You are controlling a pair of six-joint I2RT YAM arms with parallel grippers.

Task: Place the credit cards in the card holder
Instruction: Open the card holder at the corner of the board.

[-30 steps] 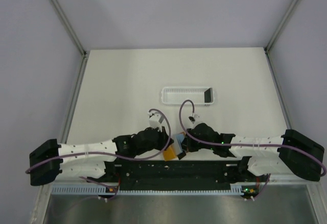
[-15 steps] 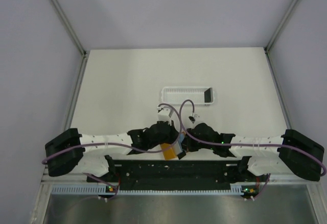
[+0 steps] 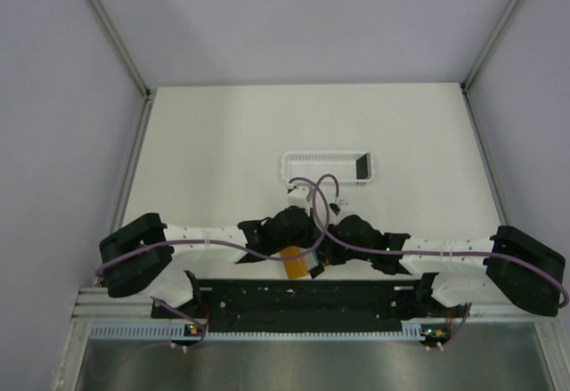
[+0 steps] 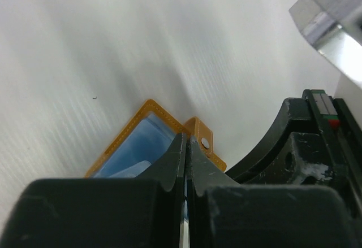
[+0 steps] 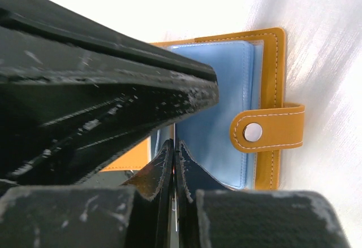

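Card holder [image 3: 297, 264] lies open by the table's [image 3: 214, 142] near edge, with the black base rail [image 3: 303, 297] right in front of it, so it's tight there. The room is beyond the holder, out to the white tray [image 3: 307, 166], where one dark credit card [image 3: 362, 166] stands. Left gripper [image 4: 186, 146] and right gripper [image 5: 173, 146] are both pressed fully together over the holder; anything thin pinched, can't tell. The left arm [image 3: 200, 235] has swung in from the holder's left since a second ago.

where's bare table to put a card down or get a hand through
Free: the table beyond the white slotted tray, and both sides of it. Crowded: near middle, where both arms' jaws meet over the orange card holder.
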